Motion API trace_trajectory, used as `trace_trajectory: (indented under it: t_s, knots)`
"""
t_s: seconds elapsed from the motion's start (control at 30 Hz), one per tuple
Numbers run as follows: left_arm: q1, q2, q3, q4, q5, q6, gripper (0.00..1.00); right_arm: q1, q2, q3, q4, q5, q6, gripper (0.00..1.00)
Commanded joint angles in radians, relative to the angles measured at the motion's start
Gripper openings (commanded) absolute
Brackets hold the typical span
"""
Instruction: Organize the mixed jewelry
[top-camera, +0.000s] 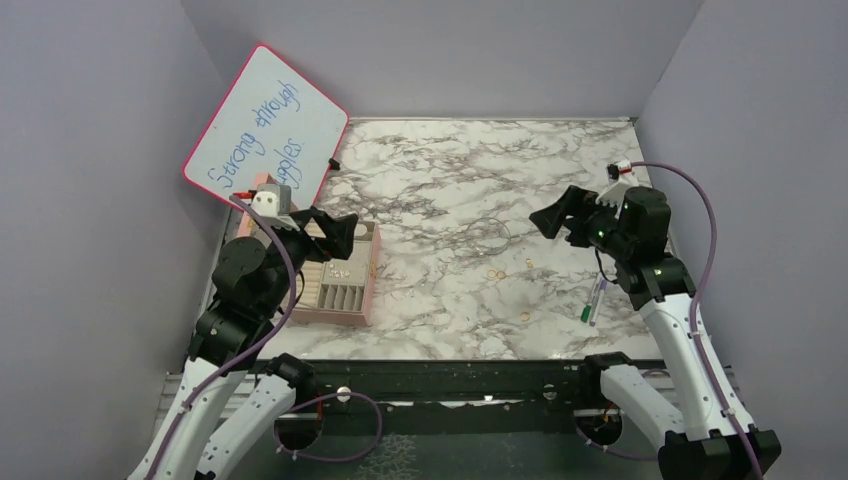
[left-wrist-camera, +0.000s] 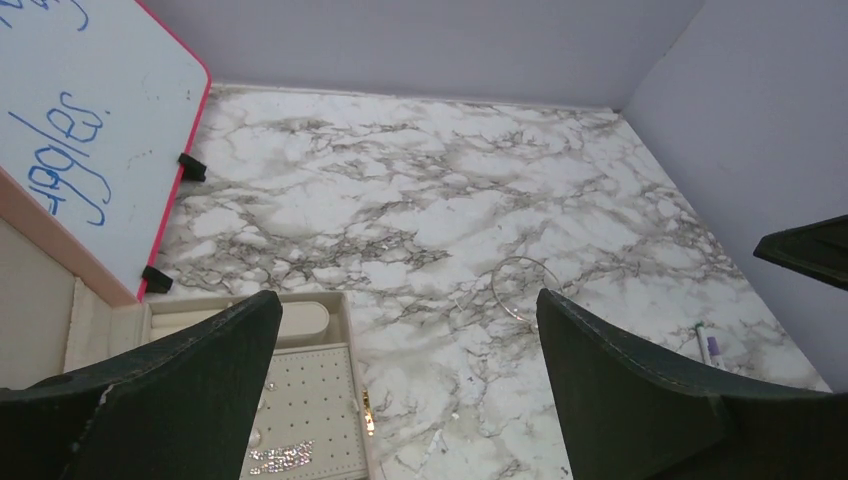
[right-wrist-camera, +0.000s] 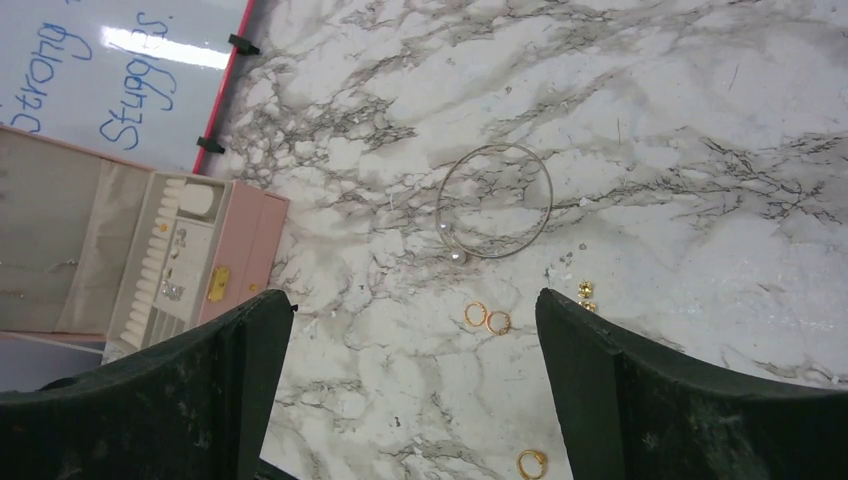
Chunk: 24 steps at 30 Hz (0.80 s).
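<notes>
The left end effector (top-camera: 344, 232) hangs over the pink box (top-camera: 372, 283), jaws spread wide and empty. The right end effector (top-camera: 549, 219), well right of the box, is equally wide and touches nothing. Gold rings (right-wrist-camera: 487, 319) lie loose on the tabletop (top-camera: 450, 180) right of the box.

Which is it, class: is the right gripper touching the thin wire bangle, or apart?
Apart. The right wrist view shows marble on every side of the bangle, clear of both fingers of the open right gripper.
</notes>
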<state>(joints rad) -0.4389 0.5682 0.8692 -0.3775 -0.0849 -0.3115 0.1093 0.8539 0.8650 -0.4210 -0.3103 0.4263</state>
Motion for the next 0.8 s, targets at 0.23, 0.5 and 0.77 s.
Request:
trace_trajectory:
  t_s: [0.23, 0.5, 0.77]
  knots:
    - [-0.003, -0.011, -0.043, 0.093, 0.04, 0.014, 0.99, -0.007, 0.014, 0.005, 0.0, -0.025, 0.021, 0.97]
    - [-0.003, 0.062, -0.127, 0.28, 0.352, -0.081, 0.99, -0.006, 0.111, -0.043, -0.028, 0.008, 0.014, 0.84]
    - [-0.011, 0.207, -0.221, 0.511, 0.523, -0.287, 0.99, 0.014, 0.209, -0.163, 0.035, 0.018, 0.042, 0.73]
